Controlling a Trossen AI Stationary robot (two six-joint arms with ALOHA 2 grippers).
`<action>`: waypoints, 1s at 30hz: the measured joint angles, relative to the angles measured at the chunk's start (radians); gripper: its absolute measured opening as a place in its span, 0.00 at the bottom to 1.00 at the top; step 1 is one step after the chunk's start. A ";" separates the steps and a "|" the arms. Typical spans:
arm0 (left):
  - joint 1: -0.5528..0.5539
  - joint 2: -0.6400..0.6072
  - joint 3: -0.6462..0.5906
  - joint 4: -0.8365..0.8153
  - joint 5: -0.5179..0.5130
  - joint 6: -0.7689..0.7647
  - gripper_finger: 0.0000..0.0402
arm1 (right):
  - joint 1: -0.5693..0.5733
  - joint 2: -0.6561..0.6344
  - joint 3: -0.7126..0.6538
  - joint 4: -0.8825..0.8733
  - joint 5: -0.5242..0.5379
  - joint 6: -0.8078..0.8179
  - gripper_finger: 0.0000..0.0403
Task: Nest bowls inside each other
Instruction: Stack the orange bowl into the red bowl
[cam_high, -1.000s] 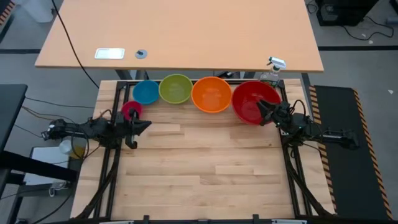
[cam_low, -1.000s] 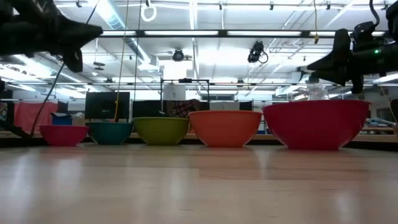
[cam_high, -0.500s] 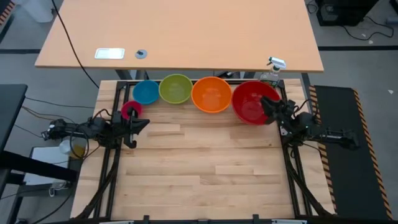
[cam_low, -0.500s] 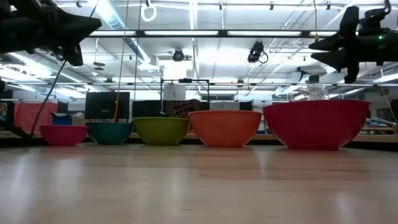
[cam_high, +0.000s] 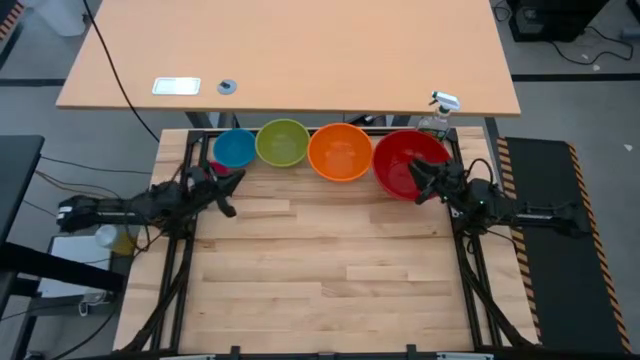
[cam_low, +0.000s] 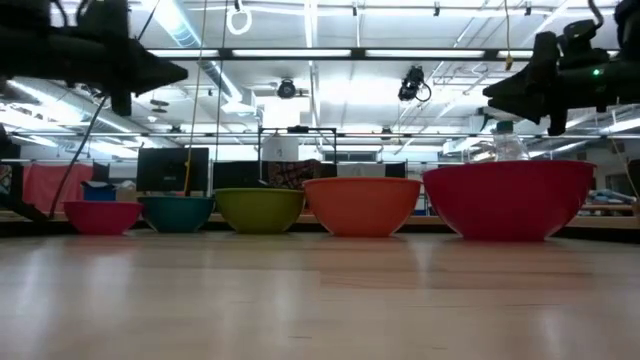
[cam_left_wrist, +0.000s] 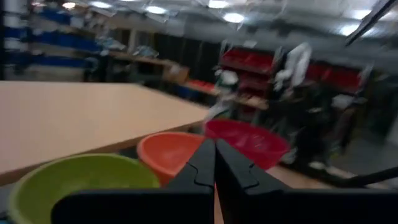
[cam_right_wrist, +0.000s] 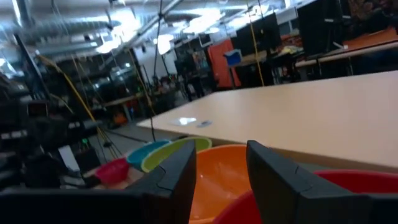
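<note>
Five bowls stand on their bases in a row along the table's far edge: pink (cam_high: 224, 167), blue (cam_high: 235, 148), green (cam_high: 282, 142), orange (cam_high: 340, 151) and red (cam_high: 400, 160). In the low view they rise in size from pink (cam_low: 101, 216) to red (cam_low: 510, 198). My left gripper (cam_high: 230, 186) hovers shut at the near side of the pink bowl, high above the table (cam_low: 175, 72). My right gripper (cam_high: 417, 181) hangs open over the red bowl's near right rim, clear of it (cam_low: 497, 92). Each bowl stands alone, with none inside another.
A spray bottle (cam_high: 437, 115) stands just behind the red bowl. Beyond the table's far edge lies a light desk (cam_high: 290, 50) with a white card (cam_high: 176, 86). The wooden tabletop (cam_high: 320, 270) in front of the bowls is free room.
My left gripper has swung toward the table's far edge, nearer the pink bowl, and now points slantwise toward the row of bowls. It stays shut. The bowls have not moved.
</note>
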 joint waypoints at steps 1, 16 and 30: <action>0.017 0.050 0.023 0.003 0.000 0.009 0.02 | -0.005 0.027 0.014 0.001 -0.001 -0.002 0.37; 0.247 0.749 0.533 -0.293 0.278 0.056 0.03 | -0.035 0.261 0.100 -0.003 0.024 -0.079 0.37; 0.228 1.256 0.982 -0.556 0.311 0.437 0.57 | -0.035 0.201 0.100 -0.085 -0.061 -0.143 0.44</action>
